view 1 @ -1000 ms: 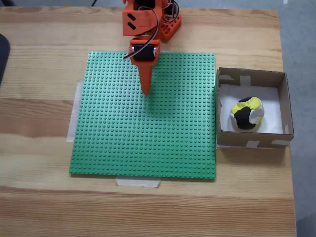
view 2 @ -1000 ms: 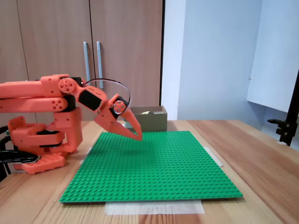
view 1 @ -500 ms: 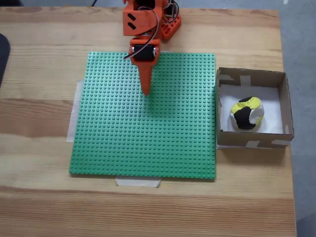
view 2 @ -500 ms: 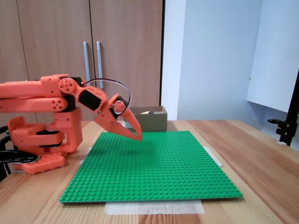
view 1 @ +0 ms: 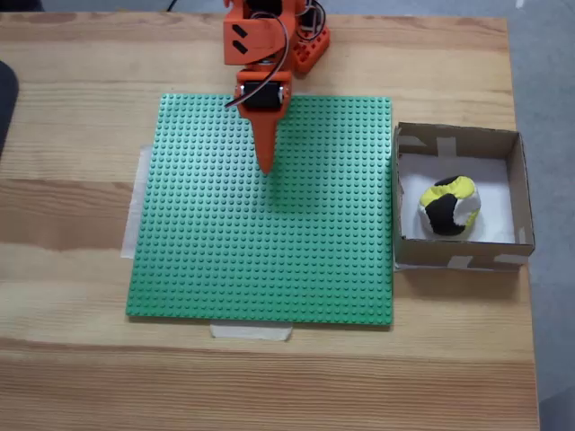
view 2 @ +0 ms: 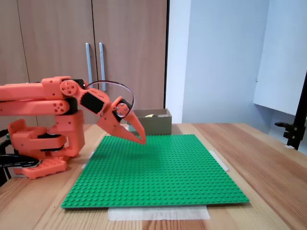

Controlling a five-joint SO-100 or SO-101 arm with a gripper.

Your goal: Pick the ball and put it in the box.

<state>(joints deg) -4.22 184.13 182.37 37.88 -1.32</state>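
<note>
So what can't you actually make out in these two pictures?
- The ball: in the side fixed view the box wall hides nearly all of it.
- The arm's base: cut off by the top edge in the fixed view from above.
- The claw: from above its fingers overlap; whether the tip touches the green baseplate is unclear.

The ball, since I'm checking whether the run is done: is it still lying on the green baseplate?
No, in a fixed view the ball lies on the white floor inside the box, right of the green baseplate.
</note>
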